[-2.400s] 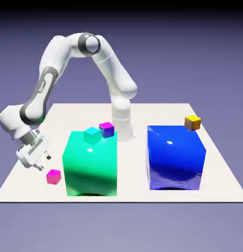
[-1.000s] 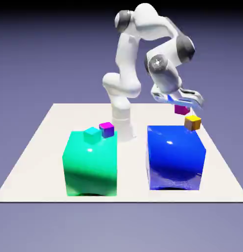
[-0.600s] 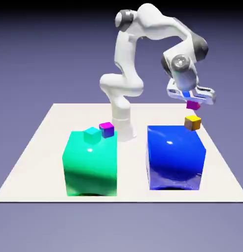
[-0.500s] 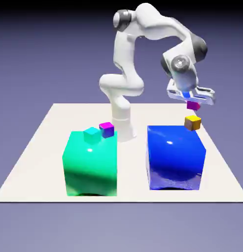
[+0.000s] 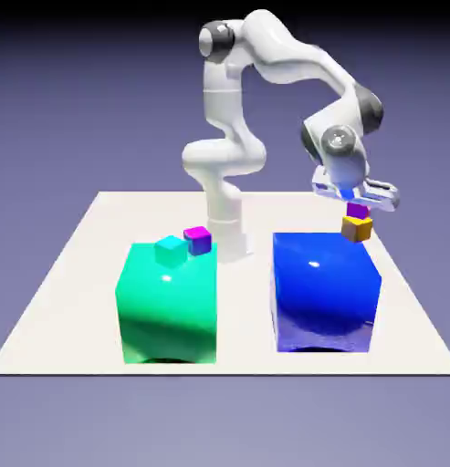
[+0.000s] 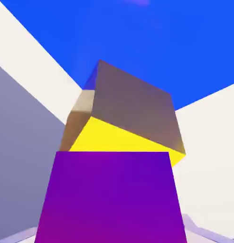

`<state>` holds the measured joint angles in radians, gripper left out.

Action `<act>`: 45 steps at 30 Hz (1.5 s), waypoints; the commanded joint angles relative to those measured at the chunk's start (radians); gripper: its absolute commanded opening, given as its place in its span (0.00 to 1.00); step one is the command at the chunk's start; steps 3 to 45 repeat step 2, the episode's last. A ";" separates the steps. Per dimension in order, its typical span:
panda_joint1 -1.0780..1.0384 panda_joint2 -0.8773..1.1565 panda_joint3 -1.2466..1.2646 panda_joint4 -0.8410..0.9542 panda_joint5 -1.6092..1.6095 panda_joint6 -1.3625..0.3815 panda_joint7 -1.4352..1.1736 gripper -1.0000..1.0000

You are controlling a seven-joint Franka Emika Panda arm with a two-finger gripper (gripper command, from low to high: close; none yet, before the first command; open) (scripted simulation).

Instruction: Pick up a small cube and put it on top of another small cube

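Note:
My gripper (image 5: 357,206) is shut on the magenta-pink small cube (image 5: 357,211) at the exterior view's right. The cube hangs directly over the orange cube with the yellow top (image 5: 356,229); it looks to be touching that top or a hair above it, and I cannot tell which. In the hand view the magenta cube (image 6: 109,199) fills the bottom and hides my fingertips. Just beyond it the orange cube (image 6: 133,107) shows its yellow top, turned at an angle to the magenta one.
The big glossy blue block (image 5: 324,290) carries the orange cube and shows behind it in the hand view (image 6: 152,38). The big green block (image 5: 169,301) carries a tiny teal cube (image 5: 170,250), with a purple cube (image 5: 198,239) beside it.
The arm swung from the exterior view's left, where the magenta cube lay on the table, to the right with the cube in its fingers, then lowered it down onto the orange cube.

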<state>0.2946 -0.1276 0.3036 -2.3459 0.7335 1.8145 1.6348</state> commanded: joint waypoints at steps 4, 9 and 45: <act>-0.036 -0.008 0.029 0.006 0.005 -0.012 -0.004 1.00; -0.036 -0.008 0.029 0.006 0.005 -0.012 -0.004 1.00; -0.036 -0.008 0.029 0.006 0.005 -0.012 -0.004 1.00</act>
